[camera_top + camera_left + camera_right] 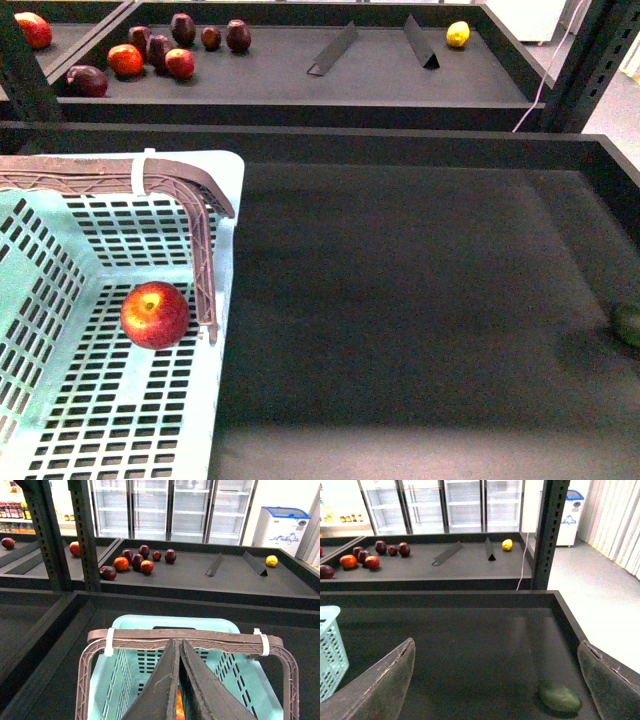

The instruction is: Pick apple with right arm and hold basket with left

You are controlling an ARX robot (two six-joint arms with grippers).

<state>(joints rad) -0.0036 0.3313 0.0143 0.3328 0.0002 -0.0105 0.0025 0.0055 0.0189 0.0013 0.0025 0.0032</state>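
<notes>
The pale mint basket [228,300] stands at the near left of the dark lower shelf. The red apple [155,314], yellow-orange round its stem, lies on the basket's slotted floor. In the left wrist view my left gripper [178,642] is shut on the middle of the basket's [150,623] brown ribbed handle [225,641]. A sliver of the apple [179,708] shows between its fingers. My right gripper [496,646] hangs open and empty over the right part of the lower shelf, apart from the basket corner [330,650]. Neither gripper shows in the front view.
A green fruit [560,696] lies near the lower shelf's right wall, also at the front view's right edge [628,325]. The back shelf holds several dark red fruits [160,50], a small yellow fruit [458,33] and two black dividers [335,50]. A metal post [550,535] stands at the right.
</notes>
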